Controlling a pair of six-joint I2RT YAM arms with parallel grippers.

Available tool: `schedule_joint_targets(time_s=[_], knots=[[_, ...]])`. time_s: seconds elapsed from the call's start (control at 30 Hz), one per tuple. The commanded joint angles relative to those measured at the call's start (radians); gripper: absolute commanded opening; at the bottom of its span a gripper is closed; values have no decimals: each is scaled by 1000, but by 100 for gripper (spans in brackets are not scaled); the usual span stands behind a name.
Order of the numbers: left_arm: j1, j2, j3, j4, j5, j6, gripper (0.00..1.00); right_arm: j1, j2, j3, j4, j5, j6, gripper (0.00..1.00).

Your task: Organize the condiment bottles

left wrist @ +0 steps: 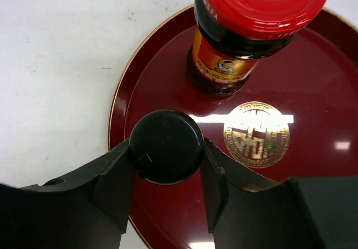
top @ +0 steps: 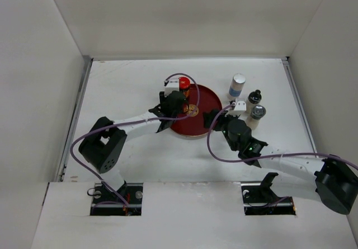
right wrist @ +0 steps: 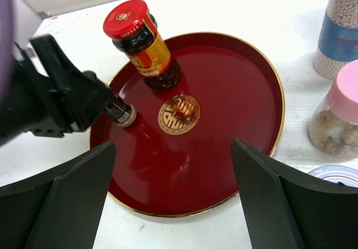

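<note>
Top view: round tray (top: 206,99) at mid-desk (top: 123,81), carrying one red-capped jar (top: 184,83) at its far-left rim. The left end effector (top: 174,104) is over the tray's left part, and the right end effector (top: 217,119) is at its near-right rim. Off the tray, grouped to the right, are a white bottle with blue band (top: 238,85), a dark-capped shaker (top: 254,97) and a grey-capped shaker (top: 258,113). Judged early in the task: one bottle placed, one in hand, the group uncollected. Left wrist view: left end effector closed on a black-capped bottle (left wrist: 166,142) above the tray's left part, near of the red-capped jar and left of the gold emblem (left wrist: 257,134). Whether its base touches the tray cannot be told. Right wrist view: right end effector spread wide, holding nothing, facing the tray. A pink-capped jar (right wrist: 338,112) stands just beside the tray's right rim. Open room: tray centre, right half and near part carry nothing. Edges: the raised gold rim must be cleared on entry, and walls bound the desk left, far and right.
</note>
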Motion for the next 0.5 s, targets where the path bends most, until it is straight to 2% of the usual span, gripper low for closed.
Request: schedule_joint_targets(time_s=[0.0,0.17,0.3,0.47], knots=[[-10,15,63,37,-71,55,29,-10,-21,5,58,10,15,90],[-15,44,51,63,-105,76,34,-13,-20,5,58,15,15,90],[-14,47,23,103,-108,76,46,-16,-18,3,58,15,15,91],[-15,30,17,106,-108,78,68,-20,-27,2,55,15,15,93]])
